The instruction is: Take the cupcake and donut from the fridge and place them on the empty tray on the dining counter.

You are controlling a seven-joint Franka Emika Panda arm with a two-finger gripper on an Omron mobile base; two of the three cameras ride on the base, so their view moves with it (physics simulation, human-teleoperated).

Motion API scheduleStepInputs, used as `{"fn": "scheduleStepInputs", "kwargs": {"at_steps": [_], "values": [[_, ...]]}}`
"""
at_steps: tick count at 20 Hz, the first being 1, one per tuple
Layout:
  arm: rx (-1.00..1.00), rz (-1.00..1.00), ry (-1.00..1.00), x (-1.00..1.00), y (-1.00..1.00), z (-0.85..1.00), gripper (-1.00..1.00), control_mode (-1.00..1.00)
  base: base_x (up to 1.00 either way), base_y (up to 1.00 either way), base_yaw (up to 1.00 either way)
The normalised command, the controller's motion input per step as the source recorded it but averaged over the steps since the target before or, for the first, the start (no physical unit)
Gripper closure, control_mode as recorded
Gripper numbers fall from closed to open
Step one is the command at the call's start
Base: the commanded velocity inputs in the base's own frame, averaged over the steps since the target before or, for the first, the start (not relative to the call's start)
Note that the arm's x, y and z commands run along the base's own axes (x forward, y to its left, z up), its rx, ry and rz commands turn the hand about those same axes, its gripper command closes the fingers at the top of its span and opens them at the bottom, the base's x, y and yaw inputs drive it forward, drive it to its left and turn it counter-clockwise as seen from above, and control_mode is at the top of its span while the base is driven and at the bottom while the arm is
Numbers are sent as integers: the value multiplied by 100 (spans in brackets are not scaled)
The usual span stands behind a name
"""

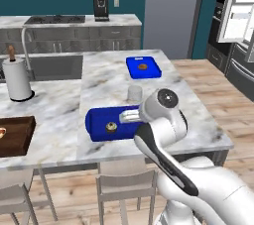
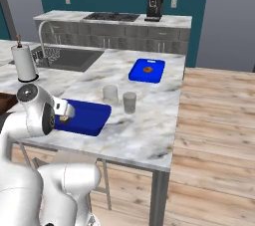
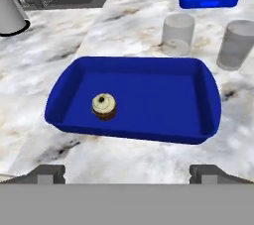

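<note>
Teal-walled kitchen with grey cabinets and pale wood floor; the long white-and-grey marble tabletop point(image 1: 59, 115) of the dining counter runs across the foreground, with an inset sink point(image 1: 54, 65) and curved tap point(image 2: 44, 33) at its far left. On the marble near the front edge lies the shallow royal-blue rectangular tray with rounded corners point(image 3: 163, 95); the tiny dark brown cupcake with a tan top point(image 3: 104, 106) sits upright inside it, toward its left end in the hand view, alone in the tray. The robot's fingers point(image 3: 126, 173) are spread wide and hold nothing, poised just short of the tray's near rim; in the left base view the white arm covers the tray's right part. Two clear drinking glasses point(image 3: 177, 34) stand just beyond the tray, side by side and apart from it. Further back lies a smaller blue board point(image 1: 143, 67) with a small brown item on it, too small to identify. A white paper-towel roll on a dark base point(image 1: 18, 79) stands beside the sink, and a dark brown wooden tray point(image 1: 14, 135) rests at the left edge. A black coffee machine point(image 1: 101, 7) sits on the grey back-wall counter near a hob. The grey-silver fridge point(image 1: 237, 26) stands at far right, door open. No readable writing or brand marks anywhere.
</note>
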Motion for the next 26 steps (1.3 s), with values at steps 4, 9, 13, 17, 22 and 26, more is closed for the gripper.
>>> {"fn": "scheduleStepInputs", "kwargs": {"at_steps": [4, 9, 13, 17, 22, 26], "values": [[-9, 9, 10, -67, -94, 100, -100, -100, 0, 0, 0], [-2, 3, 15, -62, -61, 100, -100, -100, 0, 0, 0], [-5, 1, 1, -100, -23, 100, -100, -100, 0, 0, 0], [-3, -26, 11, -86, -21, 98, -100, -100, 0, 0, 0], [2, -27, 2, -86, -15, 68, -100, -100, 0, 0, 0], [-2, 1, -14, -90, -16, 0, -100, -100, 0, 0, 0]]}}
